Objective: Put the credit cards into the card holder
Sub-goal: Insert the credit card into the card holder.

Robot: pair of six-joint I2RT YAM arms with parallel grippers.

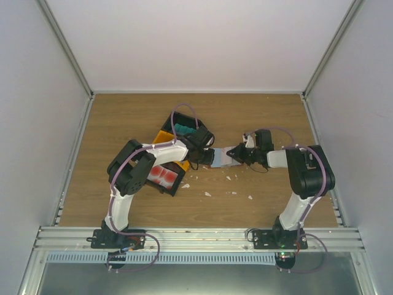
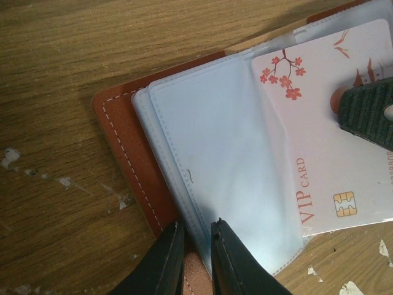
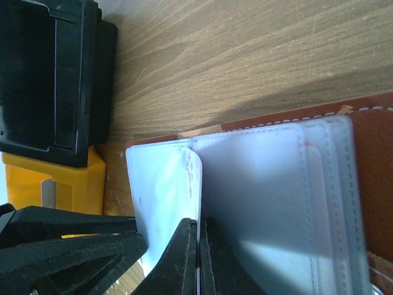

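Progress: early/mid. Card holder (image 2: 120, 141) lies open on the table (image 1: 264, 117), about mid-table, between the two grippers. One of the credit cards, a white VIP card (image 2: 319, 123) w/ red blossoms, is at the clear sleeves (image 2: 209, 153), not seated. Most of it shows at 2-3 o'clock in the left wrist view. Can't tell if its leading edge has entered a pocket.

Fingers: left gripper (image 2: 196, 255) is narrow, nipping the holder's edge (leather + sleeve) at 6 o'clock of its own view, prob. to pin it. Right gripper (image 3: 198, 258) is closed tight on the VIP card's edge.

Left to do, my read: slide this card fully in, then fetch the rest. A teal stack (image 1: 183, 129) sits in one black bin (image 1: 164, 136) and a red-white stack (image 1: 163, 175) in the other, at 9-10 o'clock of the holder. No pocket shows a seated card, though the sleeves are cloudy.

View diffs:
- top: only view w/ both arms, both bins and the remaining stacks; holder too small for detail
- left wrist: only view w/ the card face, chip and print, plus a right finger pad (image 2: 368, 114) on it; no bins
- right wrist: card seen edge-on against the sleeve stack, bins at 9 o'clock; card face hidden
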